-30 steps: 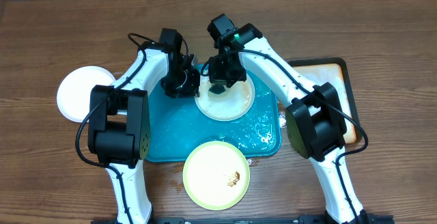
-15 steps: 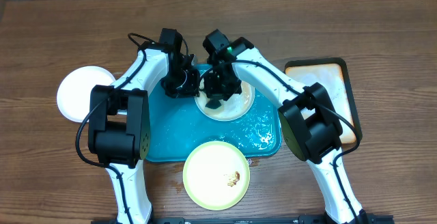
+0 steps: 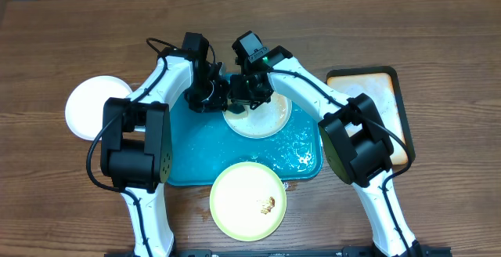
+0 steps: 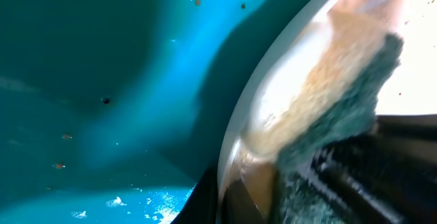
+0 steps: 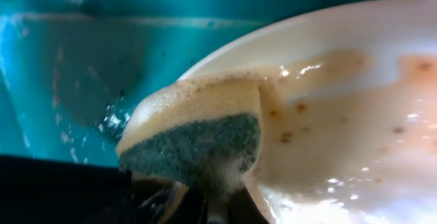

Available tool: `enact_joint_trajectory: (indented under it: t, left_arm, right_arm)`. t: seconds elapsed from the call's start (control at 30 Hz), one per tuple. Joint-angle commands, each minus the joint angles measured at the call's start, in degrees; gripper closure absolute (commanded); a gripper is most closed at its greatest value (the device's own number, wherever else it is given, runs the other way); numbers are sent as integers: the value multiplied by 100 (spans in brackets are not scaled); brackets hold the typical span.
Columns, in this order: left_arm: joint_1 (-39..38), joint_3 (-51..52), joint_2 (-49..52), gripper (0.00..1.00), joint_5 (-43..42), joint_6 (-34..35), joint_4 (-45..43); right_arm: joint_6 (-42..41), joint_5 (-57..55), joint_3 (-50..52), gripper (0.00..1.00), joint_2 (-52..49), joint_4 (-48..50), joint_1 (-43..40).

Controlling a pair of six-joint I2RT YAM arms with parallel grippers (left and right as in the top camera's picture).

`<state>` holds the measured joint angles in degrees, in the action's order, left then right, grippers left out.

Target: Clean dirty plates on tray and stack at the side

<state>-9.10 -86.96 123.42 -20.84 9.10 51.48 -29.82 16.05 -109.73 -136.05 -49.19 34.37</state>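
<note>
One plate (image 3: 270,117) touching right pincer's (image 3: 247,99) sponge (image 5: 198,142)

Brown wood-grain table (image 3: 438,30), evenly lit

You have little room at the far-left rim of the white plate (image 3: 270,117): the left gripper (image 3: 214,98) and the right gripper (image 3: 246,99) with its sponge (image 5: 198,142) crowd together there. The tray (image 3: 188,151) lies bare at its left front. The yellow-green plate (image 3: 247,200) blocks its near edge; a second white plate (image 3: 88,106) sits to its left, a tan tray (image 3: 376,90) to its right.
</note>
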Motion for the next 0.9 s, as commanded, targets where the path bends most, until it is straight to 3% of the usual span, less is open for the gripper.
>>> enact_joint_trajectory:
  t: [0.0, 0.57, 0.87]
  left_arm:
    - [44, 166, 376, 96, 619, -9, 72]
    - [46, 166, 376, 96, 625, 4, 72]
    - [46, 166, 376, 96, 625, 44, 76]
  right_arm:
    - [-317, -793, 31, 96, -70, -68, -55]
    - [-428, -2234, 31, 96, -70, -1506, -697]
    - [181, -2312, -203, 96, -68, -1836, -660]
